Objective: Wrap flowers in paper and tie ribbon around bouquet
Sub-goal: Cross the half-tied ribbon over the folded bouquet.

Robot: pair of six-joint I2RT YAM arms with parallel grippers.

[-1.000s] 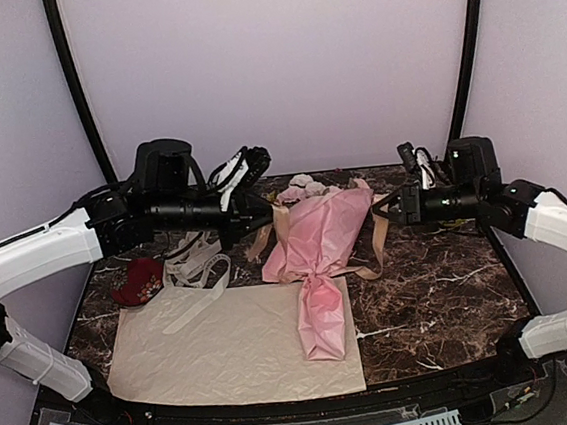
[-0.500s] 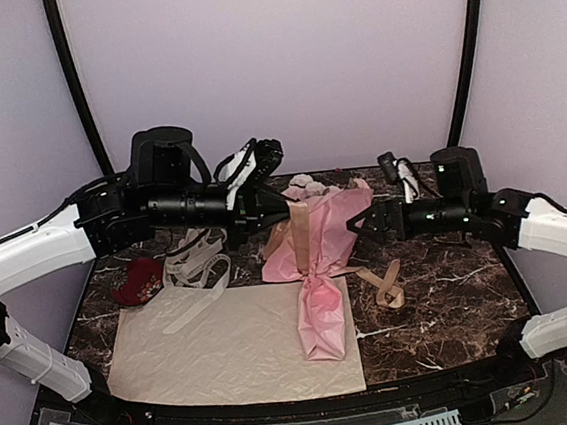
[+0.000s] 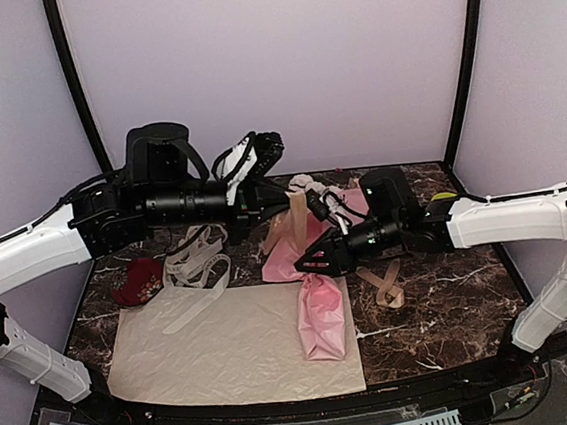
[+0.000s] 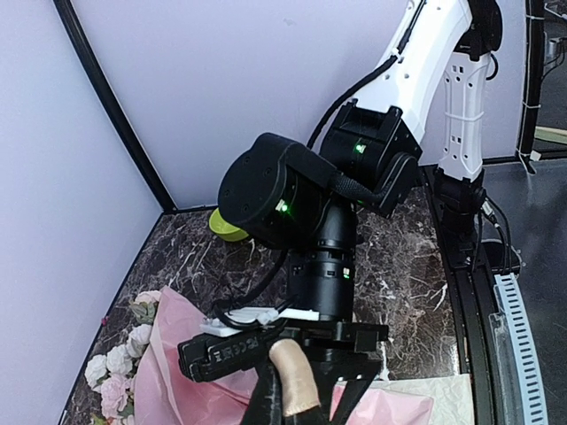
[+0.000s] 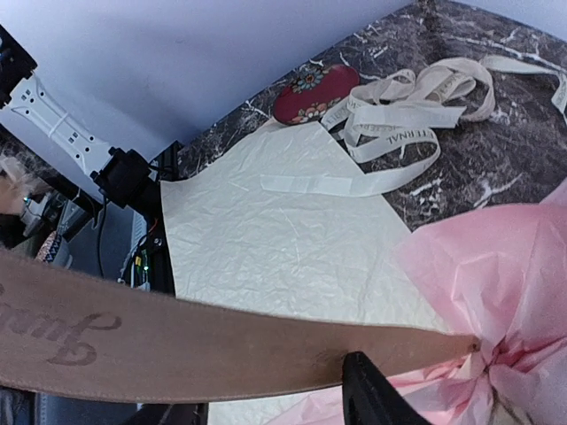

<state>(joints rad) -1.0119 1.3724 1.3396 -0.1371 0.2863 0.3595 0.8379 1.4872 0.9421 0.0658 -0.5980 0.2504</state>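
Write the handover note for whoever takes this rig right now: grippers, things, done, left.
Left gripper: shut on one end of the long flat tan satin ribbon, held raised above the bouquet.
Right gripper: low at the pinched neck of the pink paper cone bouquet, beside the ribbon; about half open and closing.
Things: bouquet lies on the dark marble table, narrow end on the pale cream sheet, pink and cream roses at the far end. The ribbon's other end lies loose on the table right of the bouquet.
Done: roses wrapped in the pink paper.
Left: no knot shows; tie the ribbon round the neck.
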